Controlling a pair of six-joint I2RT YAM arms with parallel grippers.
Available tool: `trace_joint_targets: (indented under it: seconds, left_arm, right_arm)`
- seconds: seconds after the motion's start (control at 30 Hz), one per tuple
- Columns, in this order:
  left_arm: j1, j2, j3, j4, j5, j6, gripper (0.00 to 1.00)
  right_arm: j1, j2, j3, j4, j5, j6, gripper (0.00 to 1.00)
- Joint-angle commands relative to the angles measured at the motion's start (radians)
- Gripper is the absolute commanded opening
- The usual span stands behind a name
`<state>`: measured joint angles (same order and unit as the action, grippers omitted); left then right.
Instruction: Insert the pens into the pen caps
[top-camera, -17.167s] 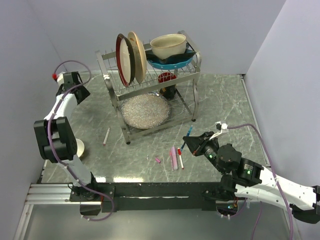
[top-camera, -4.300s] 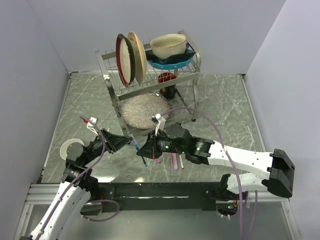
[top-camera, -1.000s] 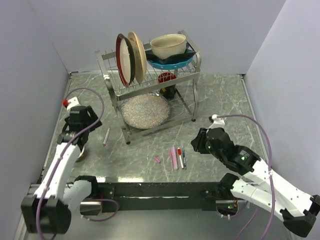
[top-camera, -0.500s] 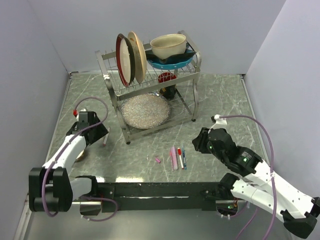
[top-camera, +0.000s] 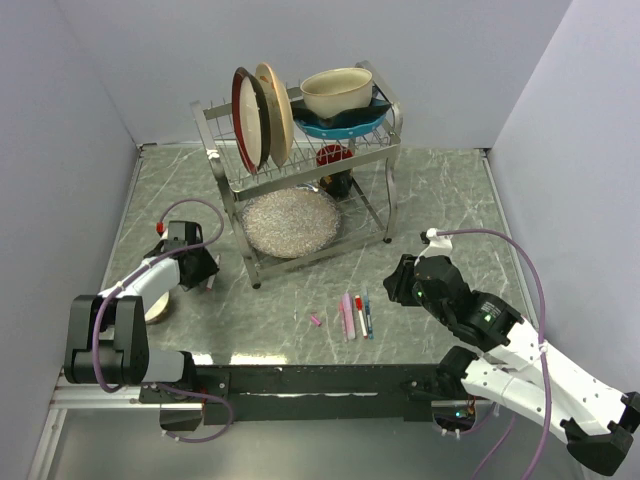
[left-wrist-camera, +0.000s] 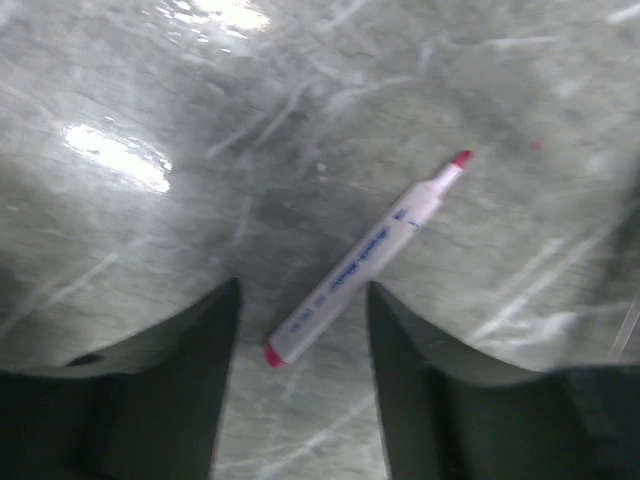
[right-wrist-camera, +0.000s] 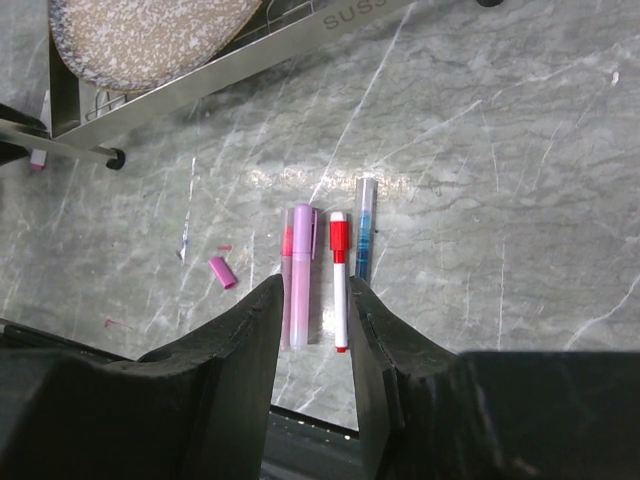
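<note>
Grey-green marbled stone makes up the table, and at its far left a whitish tape roll lies partly under the left arm. Just beside it the left gripper is low over the surface. In its wrist view its two dark fingers stand apart, wider than the whitish pen lying flat between them. The pen's rear end sits in the gap and its red tip points away to the upper right, and neither finger visibly presses on it. To the right stands the metal dish rack, with plates and a bowl on its upper tier and a speckled plate below. Nearer the front edge a small pink cap lies alone on the stone. A little right of it four pens lie side by side, roughly parallel: two pink pens, a white pen with a red cap and a blue pen. The right gripper hangs above and to the right of this row. Its fingers are spread and nothing is between them.
</note>
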<state>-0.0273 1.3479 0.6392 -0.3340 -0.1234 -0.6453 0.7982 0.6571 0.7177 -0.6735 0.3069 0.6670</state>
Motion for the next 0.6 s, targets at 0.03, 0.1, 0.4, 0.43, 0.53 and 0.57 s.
trace_joint_targets:
  seconds: [0.03,0.1,0.4,0.43,0.53,0.57]
  left_arm:
    - [-0.010,0.052,0.022,0.009,-0.028,0.021,0.51]
    - [-0.010,0.071,0.037,-0.010,-0.050,0.015,0.42]
    - [-0.010,0.071,0.054,-0.036,-0.122,-0.008,0.18]
    - [-0.010,0.079,0.056,-0.039,-0.122,-0.007,0.22]
    - [-0.010,0.118,0.071,-0.060,-0.133,-0.016,0.31]
    - [-0.011,0.125,0.077,-0.068,-0.145,-0.014,0.32]
  right_arm:
    - [-0.004,-0.020,0.031,0.029,0.024,-0.004,0.40]
    - [-0.004,-0.024,0.034,0.025,0.021,-0.001,0.40]
    - [-0.004,-0.065,0.025,0.019,0.020,0.008,0.41]
    - [-0.002,-0.070,0.023,0.017,0.018,0.009,0.41]
    - [-0.004,-0.080,0.016,0.020,0.017,0.013,0.41]
    - [-0.004,-0.082,0.014,0.020,0.017,0.013,0.41]
